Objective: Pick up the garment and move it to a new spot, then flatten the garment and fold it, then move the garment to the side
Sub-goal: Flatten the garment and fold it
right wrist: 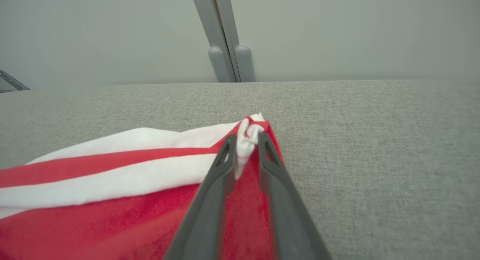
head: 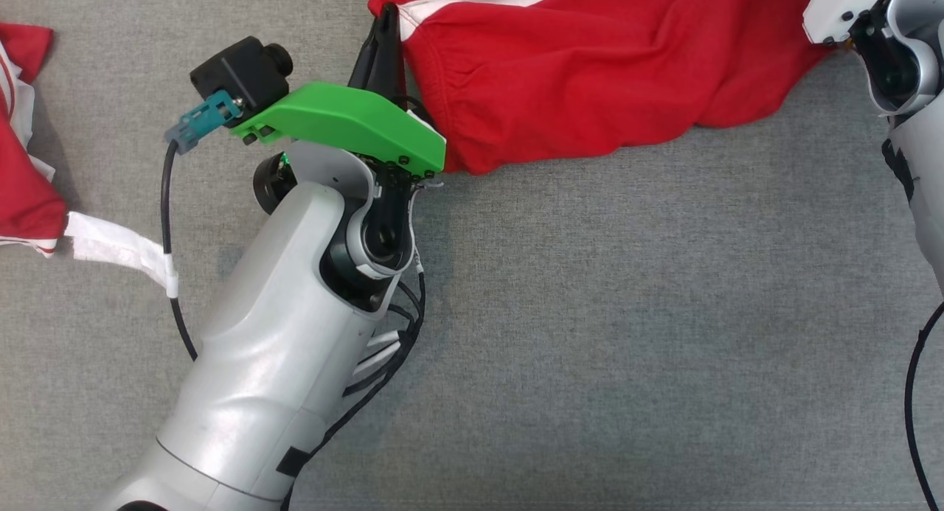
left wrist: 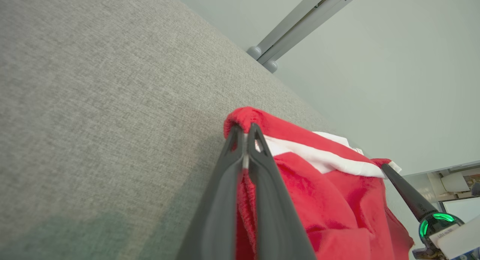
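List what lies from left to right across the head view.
From the left: red and white cloth → white strip → left arm → red garment → right arm.

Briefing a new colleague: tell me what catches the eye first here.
A red garment with white stripes spans the head view's top, pinched at one end by the left claw and at the other by the right claw. The green bracket on the left wrist stands out too.
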